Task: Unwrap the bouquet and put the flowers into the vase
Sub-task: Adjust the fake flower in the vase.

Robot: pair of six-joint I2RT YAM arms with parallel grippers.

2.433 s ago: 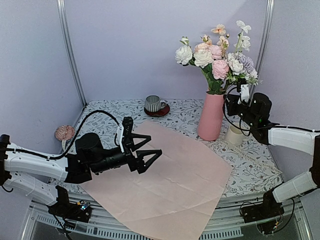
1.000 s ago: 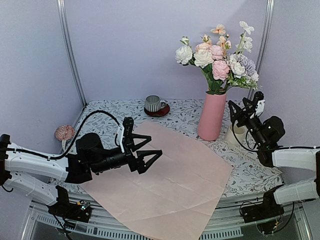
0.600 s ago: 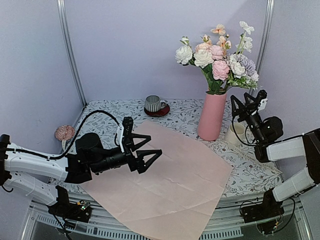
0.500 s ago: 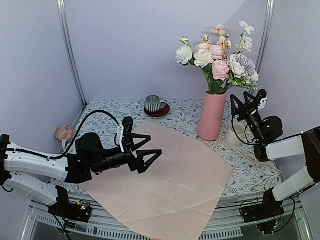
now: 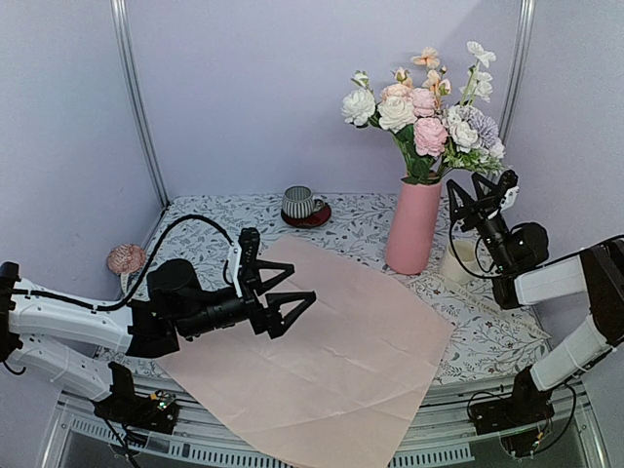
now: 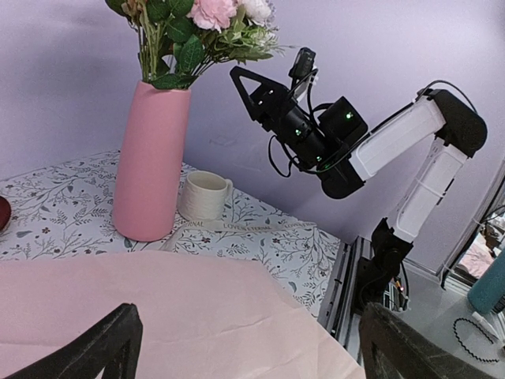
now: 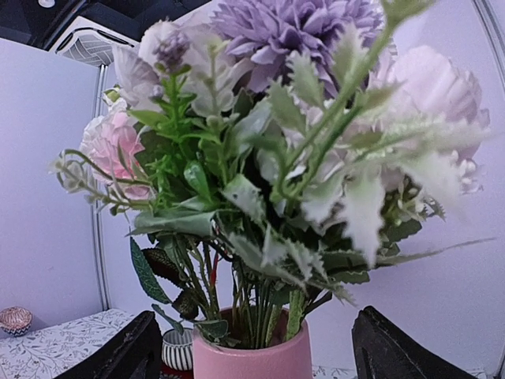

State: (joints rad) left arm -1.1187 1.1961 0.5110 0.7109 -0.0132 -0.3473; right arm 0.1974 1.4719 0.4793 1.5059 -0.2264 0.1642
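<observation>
The flowers (image 5: 421, 107) stand stems-down in the vase (image 5: 412, 226) at the far right of the worktop (image 5: 487, 331), their blooms fanned out above its rim, so the placing looks done. The pale pink paper (image 5: 322, 351) lies spread flat over the middle and near side, plainly unwrapped. A cream ribbon (image 6: 237, 227) lies loose by the foot of the vase, beside the cream mug (image 5: 456, 261). The right hand (image 5: 481, 190) hovers just right of the flowers, at the height of the lower leaves and above the mug, its jaws spread wide and holding nothing. Its own view frames the stems and the mouth of the vase between its fingers, and nothing there shows it touching them. It seems placed either to let the stems settle or to tidy them if one leans. The left hand (image 5: 303, 284) hangs well above the left part of the paper, fully released and empty, pointing toward the vase. It appears parked clear of the arrangement.
</observation>
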